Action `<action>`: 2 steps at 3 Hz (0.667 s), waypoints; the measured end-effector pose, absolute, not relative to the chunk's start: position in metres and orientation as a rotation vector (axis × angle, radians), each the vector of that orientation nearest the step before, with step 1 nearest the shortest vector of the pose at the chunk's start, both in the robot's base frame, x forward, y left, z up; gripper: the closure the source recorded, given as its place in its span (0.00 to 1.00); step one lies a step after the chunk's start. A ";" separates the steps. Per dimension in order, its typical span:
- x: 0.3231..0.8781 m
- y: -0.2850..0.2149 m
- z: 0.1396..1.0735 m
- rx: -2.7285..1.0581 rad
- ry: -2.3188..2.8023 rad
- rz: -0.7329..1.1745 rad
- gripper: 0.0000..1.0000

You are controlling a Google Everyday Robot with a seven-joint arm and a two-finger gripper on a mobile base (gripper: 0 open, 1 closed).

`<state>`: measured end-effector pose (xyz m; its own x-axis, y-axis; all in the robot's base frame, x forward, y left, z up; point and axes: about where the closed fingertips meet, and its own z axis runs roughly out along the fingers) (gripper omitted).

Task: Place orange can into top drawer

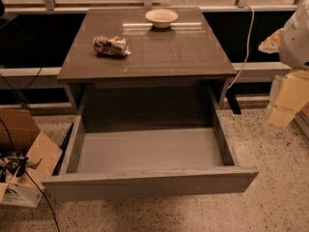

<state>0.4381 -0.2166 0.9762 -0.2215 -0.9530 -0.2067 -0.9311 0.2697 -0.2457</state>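
So the orange can [111, 46] is lying on its side on the counter [164, 57], over toward the left edge and about midway between the back and front edges. It's dented, so it probably won't roll away, though lying flat like that means the robot most likely has to come down across the body instead of grabbing it from the side

The top drawer [149, 185] is pulled all the way out under the front edge of the counter, with nothing in it. That looks like the prep step already taken care of: the can only has to be lifted past the front edge and lowered in

The gripper [285, 103] hangs off past the right edge of the counter, near the front right corner and higher than the surface. It's well apart from the can and holds nothing from the counter. It's open. Parked out there, it keeps the reach to the can and the drawer unblocked

There's also a cream bowl [161, 17] at the middle of the back edge, well apart from the can, so it shouldn't get in the way

Best guess on progress: drawer ready, the reach for the can not yet begun, and the whole pick and drop left to do
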 end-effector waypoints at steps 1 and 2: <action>0.438 -0.217 0.976 -1.725 2.232 -0.099 0.00; 0.460 -0.192 0.975 -1.697 2.170 -0.004 0.00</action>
<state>0.4598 -0.1921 0.9754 -0.1953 -0.9352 -0.2954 -0.9340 0.2693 -0.2349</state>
